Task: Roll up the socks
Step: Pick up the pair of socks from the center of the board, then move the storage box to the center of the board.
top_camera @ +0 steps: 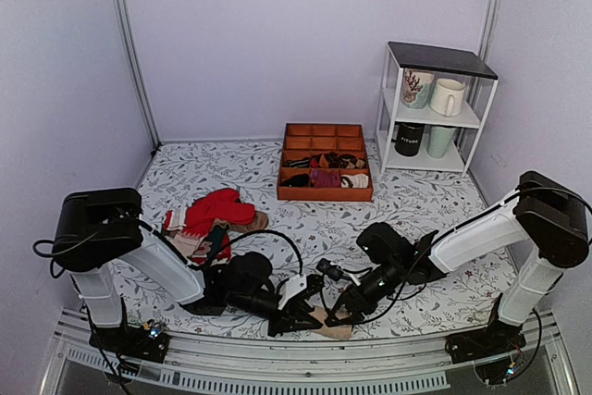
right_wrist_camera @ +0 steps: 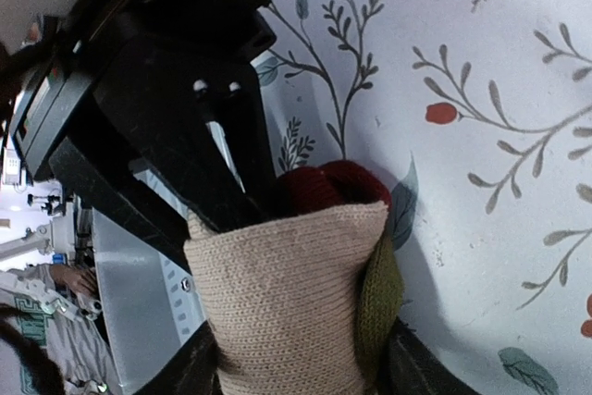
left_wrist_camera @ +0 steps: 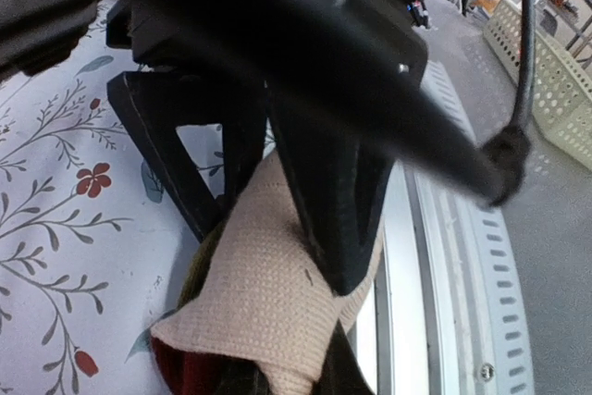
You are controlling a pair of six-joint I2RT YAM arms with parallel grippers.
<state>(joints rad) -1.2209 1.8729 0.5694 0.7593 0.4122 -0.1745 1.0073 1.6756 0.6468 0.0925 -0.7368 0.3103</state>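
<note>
The socks (top_camera: 335,328) form a beige knitted bundle at the table's near edge, between both arms. In the left wrist view my left gripper (left_wrist_camera: 277,252) is shut on the socks (left_wrist_camera: 264,307), with beige fabric pinched between its black fingers (left_wrist_camera: 338,228) and a maroon cuff showing below. In the right wrist view the socks (right_wrist_camera: 287,302) show beige with an olive-green strip and maroon cuff on top. My right gripper (right_wrist_camera: 301,378) has one finger on each side of the bundle. The left gripper's fingers (right_wrist_camera: 227,168) enter the bundle from the left.
A heap of bright red socks (top_camera: 217,210) lies behind the left arm. An orange compartment tray (top_camera: 326,197) with small sock bundles sits mid-table. A white shelf (top_camera: 435,122) with mugs stands back right. The metal rail (top_camera: 305,363) runs right beside the bundle.
</note>
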